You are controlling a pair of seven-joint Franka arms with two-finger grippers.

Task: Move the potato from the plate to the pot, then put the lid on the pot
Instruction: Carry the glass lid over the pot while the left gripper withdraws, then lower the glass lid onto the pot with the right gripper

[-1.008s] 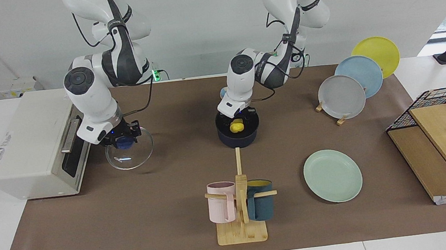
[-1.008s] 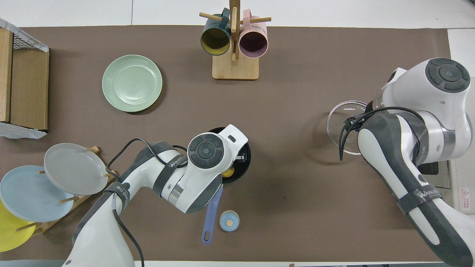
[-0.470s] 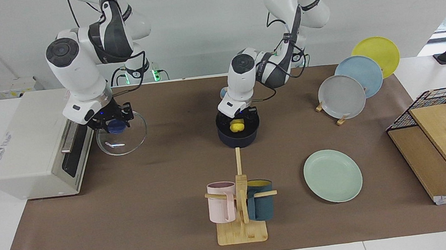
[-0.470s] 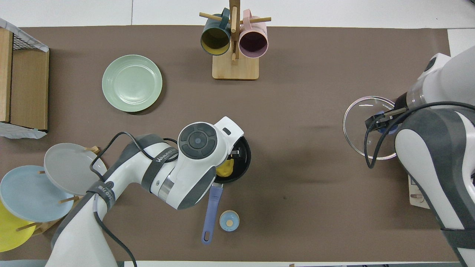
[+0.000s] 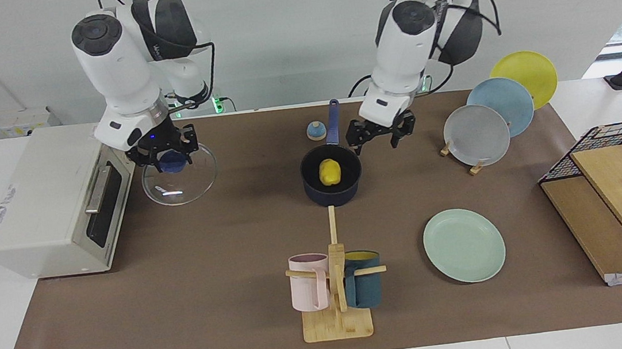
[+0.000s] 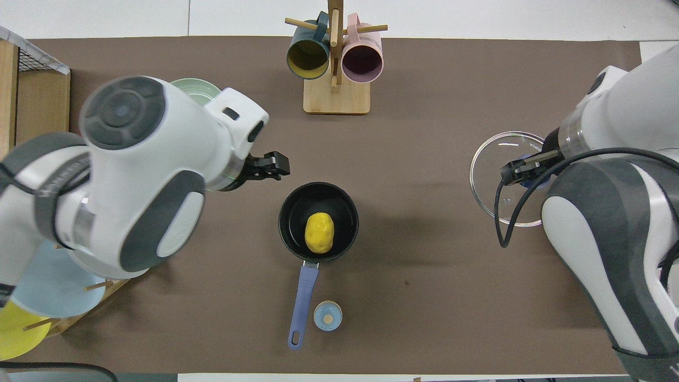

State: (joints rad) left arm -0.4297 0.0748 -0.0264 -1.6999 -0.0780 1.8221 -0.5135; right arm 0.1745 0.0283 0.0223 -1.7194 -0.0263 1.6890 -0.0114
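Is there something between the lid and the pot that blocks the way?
Nothing visible does. The right gripper holds the lid by its knob, lifted off the table. The mat between it and the pot is bare. The left gripper hangs open beside the pot, not over its mouth.

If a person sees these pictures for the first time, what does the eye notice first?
Probably the bright yellow potato, lying in the dark navy pot at the middle of the table. Next, the clear glass lid, held up in the air by its blue knob in the right gripper, beside the toaster oven. The left gripper hangs open near the pot.
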